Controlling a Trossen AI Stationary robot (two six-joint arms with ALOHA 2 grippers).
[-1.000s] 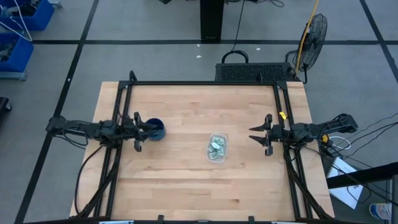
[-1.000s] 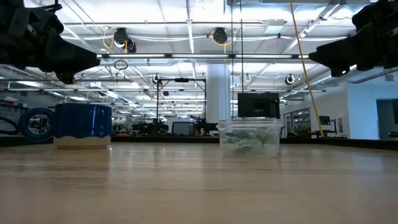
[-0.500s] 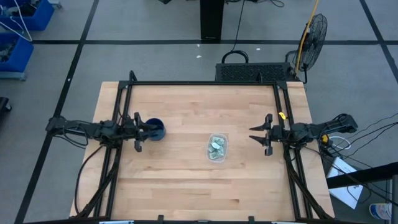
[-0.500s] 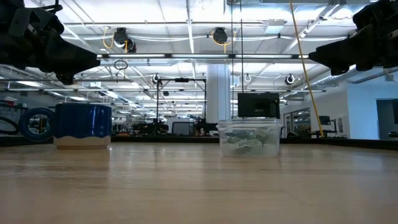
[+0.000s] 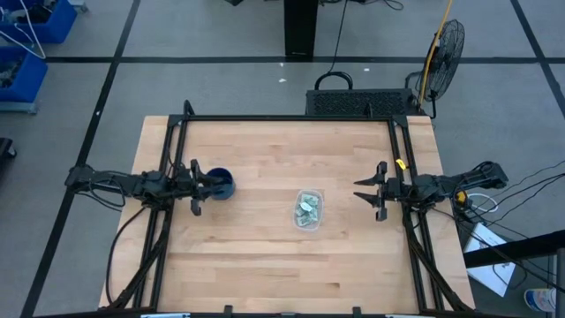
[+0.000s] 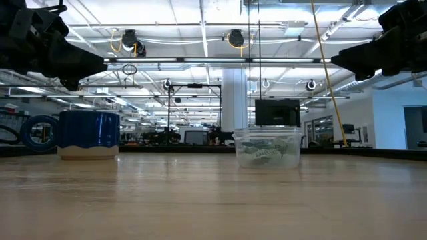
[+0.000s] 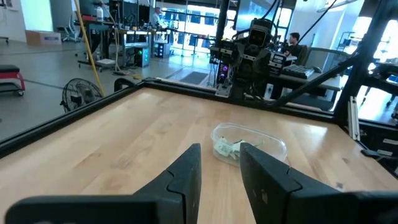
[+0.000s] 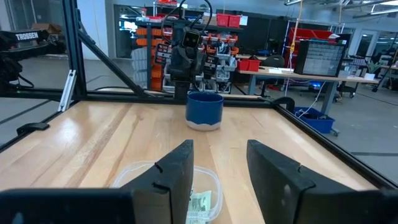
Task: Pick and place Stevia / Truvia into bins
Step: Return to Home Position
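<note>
Two tools, one clear tub, one dark blue mug and a small heap of packets are seen on or over one table (image 5: 265,265). The pale green and white packets (image 5: 307,210) are all gathered inside the tub (image 5: 309,196); they overlap, so their number cannot be counted. No packet is seen on the bare wood.

The tub is placed between the two tools, nearer the right one, and well apart from both. The left tool (image 5: 196,187) is held above the left side of the table, its fingers over the mug (image 5: 221,184). The right tool (image 5: 357,190) is held above the right side. The fingers of each are parted by a gap, and nothing is grasped by either.
</note>
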